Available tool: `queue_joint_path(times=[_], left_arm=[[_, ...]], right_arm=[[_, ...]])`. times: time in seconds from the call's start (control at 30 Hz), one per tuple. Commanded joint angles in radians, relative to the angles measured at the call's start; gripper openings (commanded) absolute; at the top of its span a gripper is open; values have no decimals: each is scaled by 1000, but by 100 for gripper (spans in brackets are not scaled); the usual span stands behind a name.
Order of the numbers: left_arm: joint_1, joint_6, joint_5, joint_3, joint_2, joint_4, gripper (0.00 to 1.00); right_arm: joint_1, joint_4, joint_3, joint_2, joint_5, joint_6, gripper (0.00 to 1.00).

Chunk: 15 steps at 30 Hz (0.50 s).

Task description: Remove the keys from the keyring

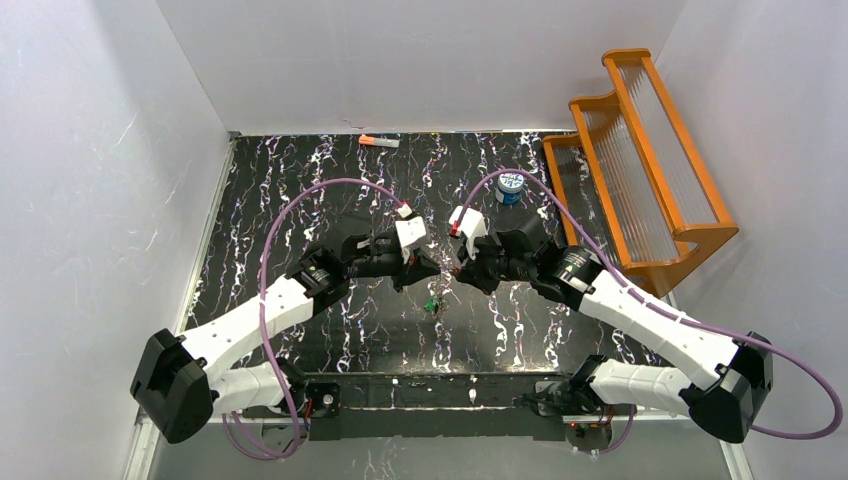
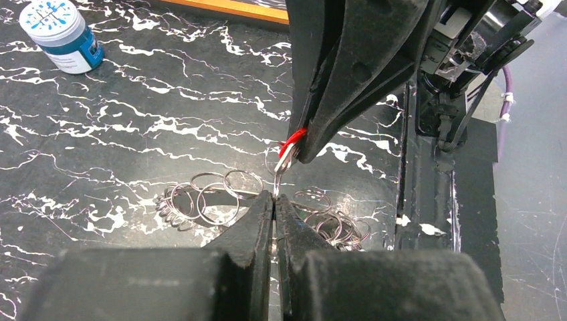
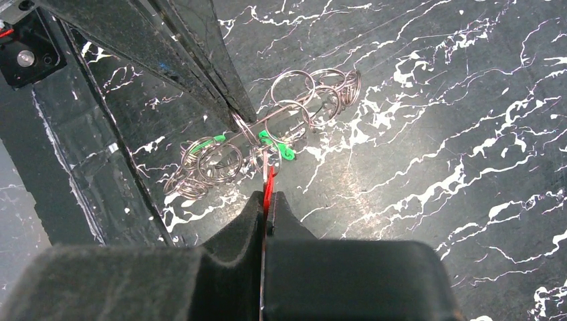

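The keyring shows as a bunch of several small silver wire rings (image 2: 207, 200) low over the black marbled table, also in the right wrist view (image 3: 294, 110). Two green keys (image 3: 276, 145) sit among the rings; one green key (image 1: 432, 305) shows from above. My right gripper (image 3: 269, 198) is shut on the red key (image 3: 268, 186), which also shows in the left wrist view (image 2: 293, 140). My left gripper (image 2: 275, 200) is shut on a small silver ring (image 2: 285, 167) that hangs from the red key. Both grippers meet tip to tip at the table's middle, left gripper (image 1: 438, 268) and right gripper (image 1: 463, 272).
A blue-and-white canister (image 1: 510, 187) stands behind the right arm, also in the left wrist view (image 2: 60, 37). An orange-and-grey stick (image 1: 379, 142) lies at the back wall. An orange wooden rack (image 1: 640, 190) fills the right side. White walls enclose the table.
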Motion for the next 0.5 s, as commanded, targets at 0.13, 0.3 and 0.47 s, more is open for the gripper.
queue_joint_path(times=[0.13, 0.3, 0.47], left_arm=[[4, -56, -11, -20, -65, 106, 0], [7, -81, 2, -34, -76, 145, 0], [9, -82, 2, -34, -80, 141, 0]], right_arm=[[-3, 21, -4, 13, -27, 9, 1], [-4, 22, -3, 32, -35, 7, 1], [-4, 24, -5, 30, -9, 10, 1]])
